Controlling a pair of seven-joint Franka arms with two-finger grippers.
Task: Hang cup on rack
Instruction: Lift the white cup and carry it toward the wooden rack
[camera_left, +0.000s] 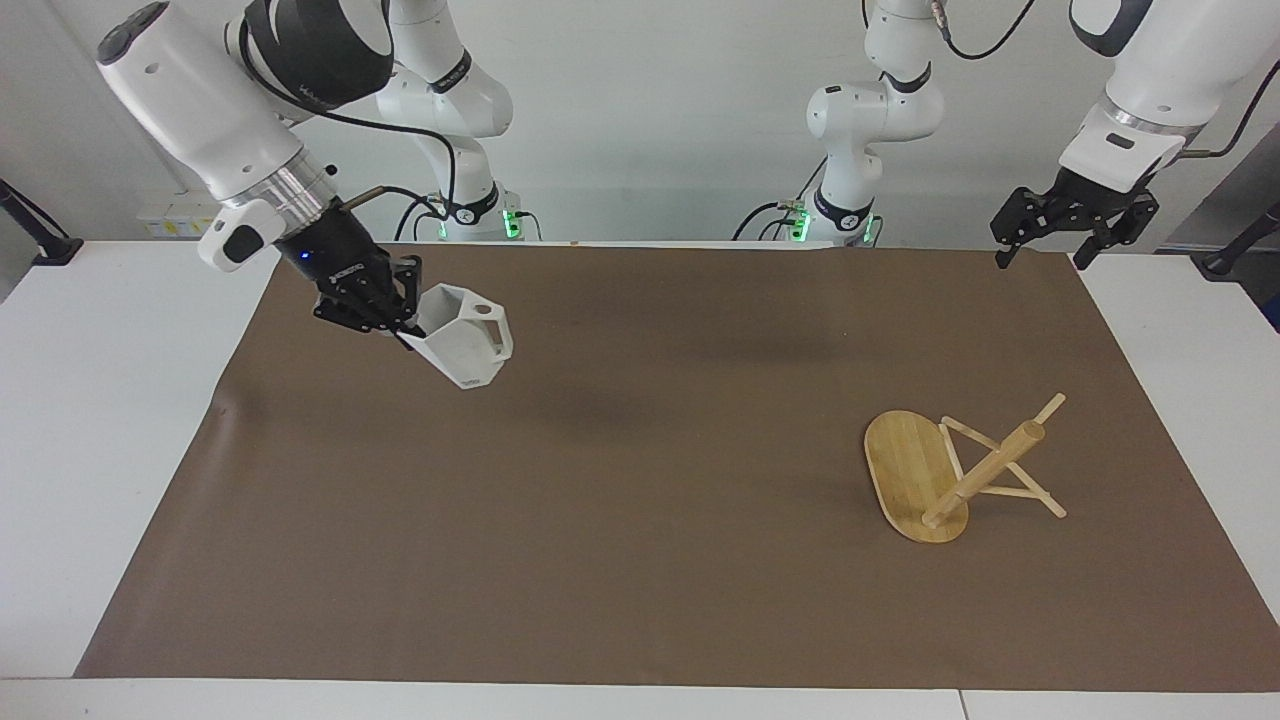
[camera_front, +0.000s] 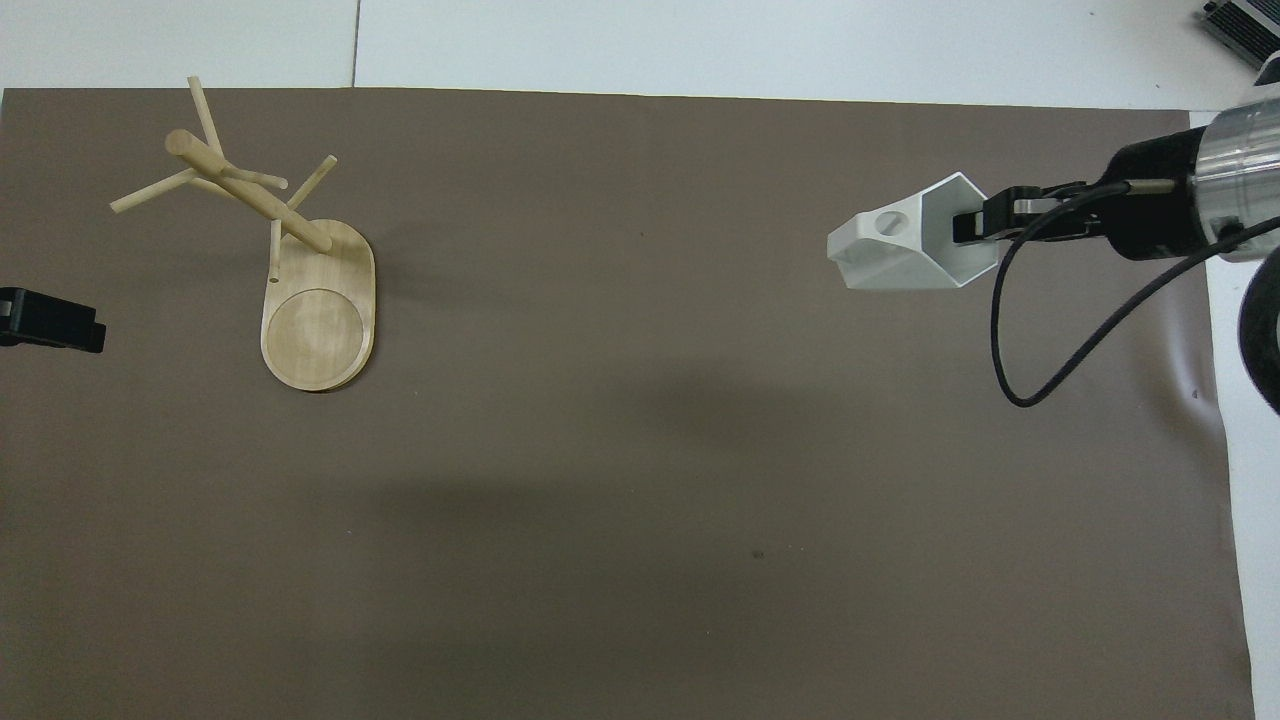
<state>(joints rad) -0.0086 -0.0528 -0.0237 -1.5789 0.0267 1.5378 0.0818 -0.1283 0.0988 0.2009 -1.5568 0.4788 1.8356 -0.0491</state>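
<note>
The white faceted cup (camera_left: 462, 345) (camera_front: 895, 250) hangs tilted in the air over the brown mat at the right arm's end of the table. Its handle with the round hole points toward the rack. My right gripper (camera_left: 405, 320) (camera_front: 975, 225) is shut on the cup's rim. The bamboo rack (camera_left: 915, 470) (camera_front: 320, 300) stands on its oval base at the left arm's end, its pegs bare. My left gripper (camera_left: 1075, 225) (camera_front: 50, 320) waits open and holds nothing, in the air beside the rack at that same end.
A brown mat (camera_left: 640, 560) covers most of the white table (camera_left: 90, 420). The mat's edge is slightly wrinkled at the right arm's end (camera_front: 1195, 390). A dark device (camera_front: 1240, 30) shows at the corner farthest from the robots.
</note>
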